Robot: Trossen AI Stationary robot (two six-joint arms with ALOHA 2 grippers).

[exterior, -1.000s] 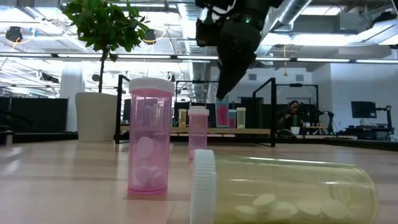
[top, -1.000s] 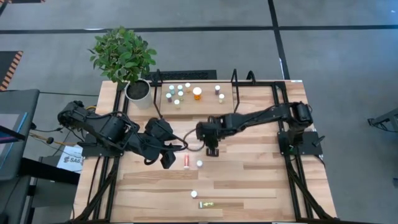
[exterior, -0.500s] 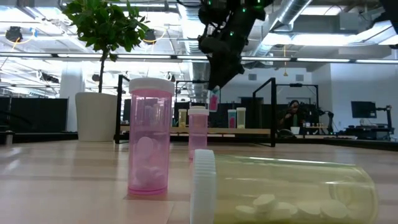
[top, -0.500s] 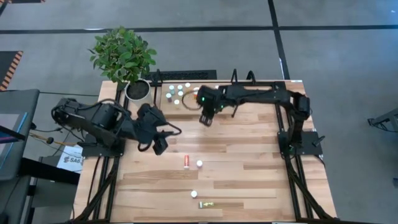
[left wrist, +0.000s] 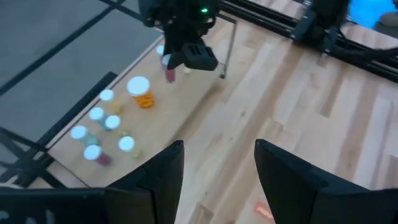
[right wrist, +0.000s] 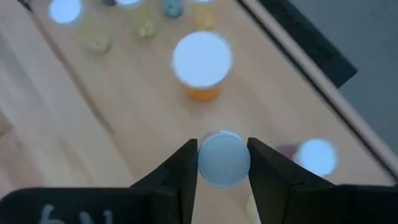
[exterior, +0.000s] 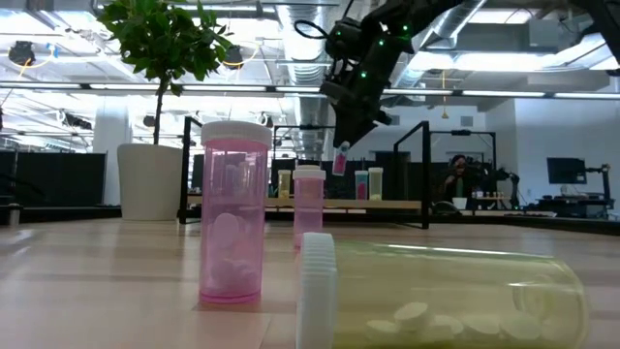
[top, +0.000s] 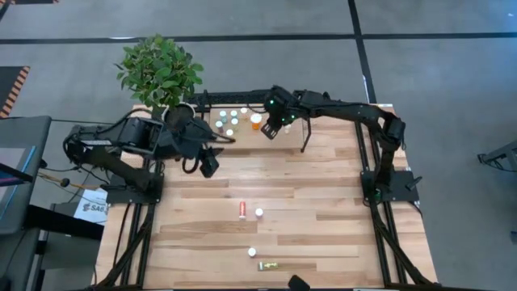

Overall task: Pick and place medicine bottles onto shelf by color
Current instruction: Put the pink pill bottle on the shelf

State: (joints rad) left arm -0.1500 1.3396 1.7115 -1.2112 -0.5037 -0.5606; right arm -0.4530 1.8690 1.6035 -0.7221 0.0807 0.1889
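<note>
My right gripper (top: pixel 272 129) hovers over the shelf (top: pixel 242 144) at the table's far edge, shut on a small red bottle with a white cap (exterior: pixel 340 160). The bottle also shows in the left wrist view (left wrist: pixel 169 73). On the shelf stand several small bottles (top: pixel 230 121), a larger orange one (top: pixel 256 121) and two more at the right (top: pixel 284 120). My left gripper (top: pixel 208 166) is open and empty over the table, near the shelf's left end. A red bottle (top: pixel 242 210) and a yellow one (top: pixel 267 265) lie on the table; two others (top: pixel 259 212) (top: pixel 252 252) stand upright. My right gripper pinches the red bottle at its white cap (right wrist: pixel 208 163), one finger on each side of the cap. The fingers come from above, pointing down. The bottle hangs below the fingers, slightly tilted, clear of the shelf.
A potted plant (top: pixel 161 73) stands at the far left corner, next to the shelf. The shelf's black end loops (top: pixel 305 121) rise at both ends. In the low view a pink bottle (exterior: pixel 232 228) and the lying yellow bottle (exterior: pixel 436 296) stand close to the camera.
My right gripper has risen from the table's middle and gone toward the far edge with the red bottle, which now hangs over the shelf. My left gripper has drawn back toward the table's far left.
</note>
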